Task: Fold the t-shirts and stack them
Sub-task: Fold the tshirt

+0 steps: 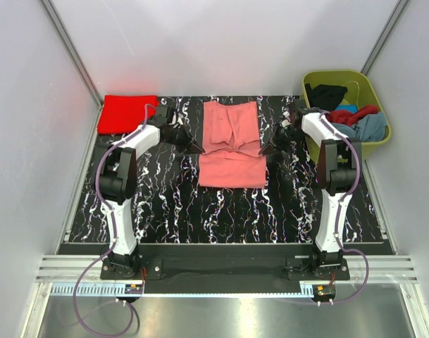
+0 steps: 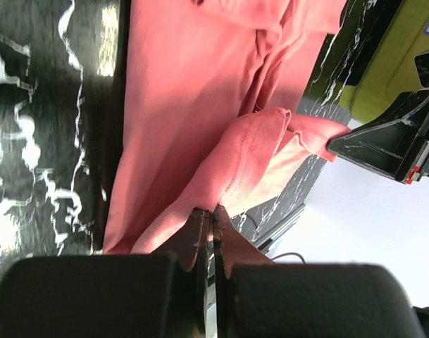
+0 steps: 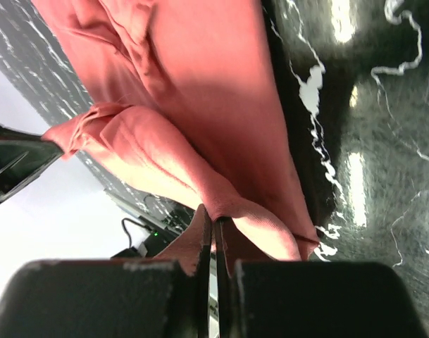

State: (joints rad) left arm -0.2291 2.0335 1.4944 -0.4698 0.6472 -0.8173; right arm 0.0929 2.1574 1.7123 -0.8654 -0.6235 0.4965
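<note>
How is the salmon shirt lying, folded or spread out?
Salmon t-shirt partly folded: left gripper and right gripper pinch edges, cloth doubled over.

Matt soft-cloth salmon t-shirt (image 1: pixel 232 144), glossy blk marbled table (image 1: pixel 165 204), smooth plastic tub (image 1: pixel 337 74), brushed-metal rail (image 1: pixel 66 267)

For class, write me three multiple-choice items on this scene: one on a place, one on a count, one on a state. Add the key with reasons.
1. Where on the table does the bright red t-shirt lie? A near edge; B far left corner; C middle.
2. How many t-shirts lie on the table? A one; B two; C four.
3. How do the left gripper and right gripper stand? A both open; B one open; C both shut on the salmon pink t-shirt.
Key: B, it lies folded at the far left; B, only red and salmon lie there; C, each wrist view shows cloth pinched between closed fingers.
</note>
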